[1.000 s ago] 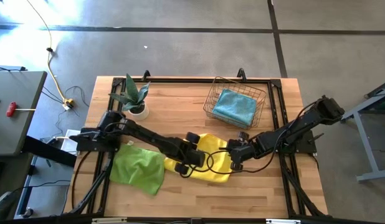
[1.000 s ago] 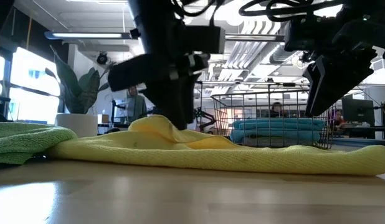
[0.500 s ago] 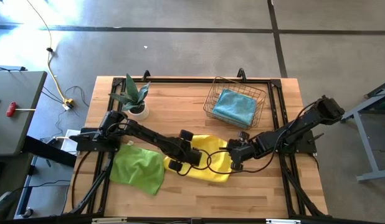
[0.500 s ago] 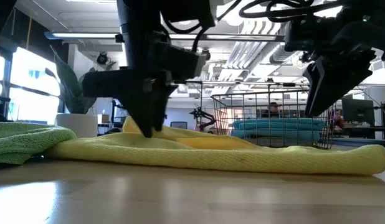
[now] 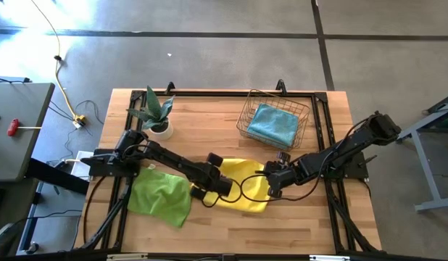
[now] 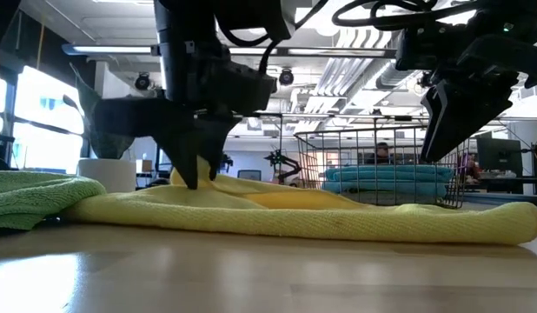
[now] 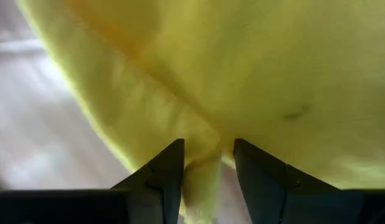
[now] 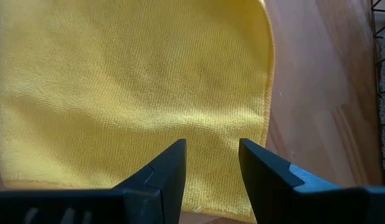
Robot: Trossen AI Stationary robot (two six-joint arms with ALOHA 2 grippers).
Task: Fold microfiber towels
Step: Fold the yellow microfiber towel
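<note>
Yellow towel (image 5: 247,190) between low left tool's part-open fingers

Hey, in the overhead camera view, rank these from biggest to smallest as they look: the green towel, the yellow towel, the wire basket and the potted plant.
1. Wire basket and green towel: they look about alike, so I will not split them.
2. Yellow towel: partly hidden under both arms, so its rank is unsure.
3. Potted plant: clearly smallest.
</note>
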